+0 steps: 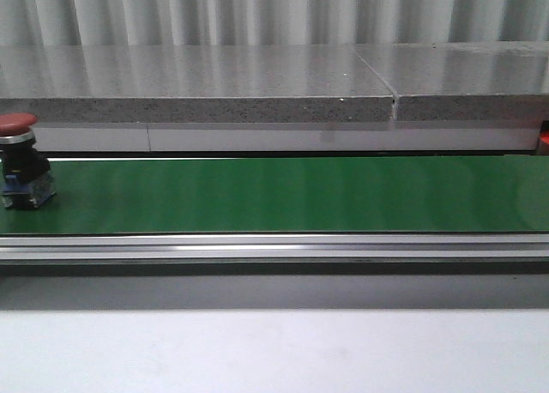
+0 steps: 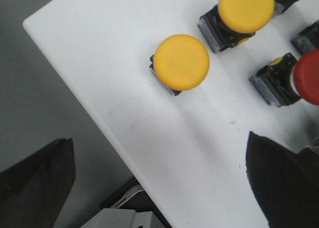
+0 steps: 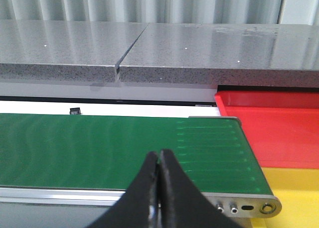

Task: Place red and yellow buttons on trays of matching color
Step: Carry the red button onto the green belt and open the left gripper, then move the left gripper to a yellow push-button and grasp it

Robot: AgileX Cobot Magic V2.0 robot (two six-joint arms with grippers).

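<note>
The right tool (image 3: 158, 163) has its fingers pressed together, empty, poised over the near edge of the green belt (image 3: 119, 148), just short of the red tray (image 3: 279, 128) and yellow tray (image 3: 294, 193) at the belt's end. The left tool (image 2: 164, 183) stands spread wide, empty, above a white table (image 2: 99, 63) holding yellow buttons (image 2: 181, 61). A red button (image 1: 19, 160) stands on the belt's far left. The right tool should probably open early and close squarely on the button's body, not its domed cap.
</note>
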